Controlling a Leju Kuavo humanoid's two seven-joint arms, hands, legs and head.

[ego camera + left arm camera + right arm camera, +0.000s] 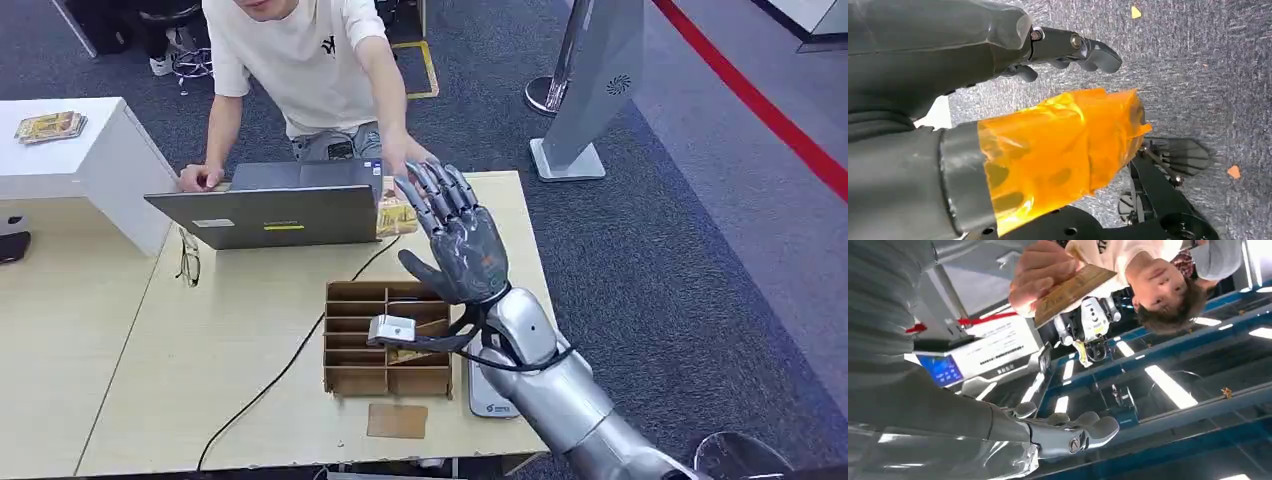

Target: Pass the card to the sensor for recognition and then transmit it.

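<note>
Brown card (1073, 292) in person's hand (1040, 272), laptop (270, 212) beside, right hand (455, 235) spread empty

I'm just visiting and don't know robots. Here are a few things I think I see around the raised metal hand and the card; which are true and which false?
1. The robot's right hand is raised with fingers spread, holding nothing. True.
2. The card is in the robot's grasp. False: the person's hand holds it.
3. A laptop stands open on the table. True.
4. The cardboard organizer sits on the floor. False: it sits on the table, near the front edge.
5. The left hand hangs over grey carpet. True.
</note>
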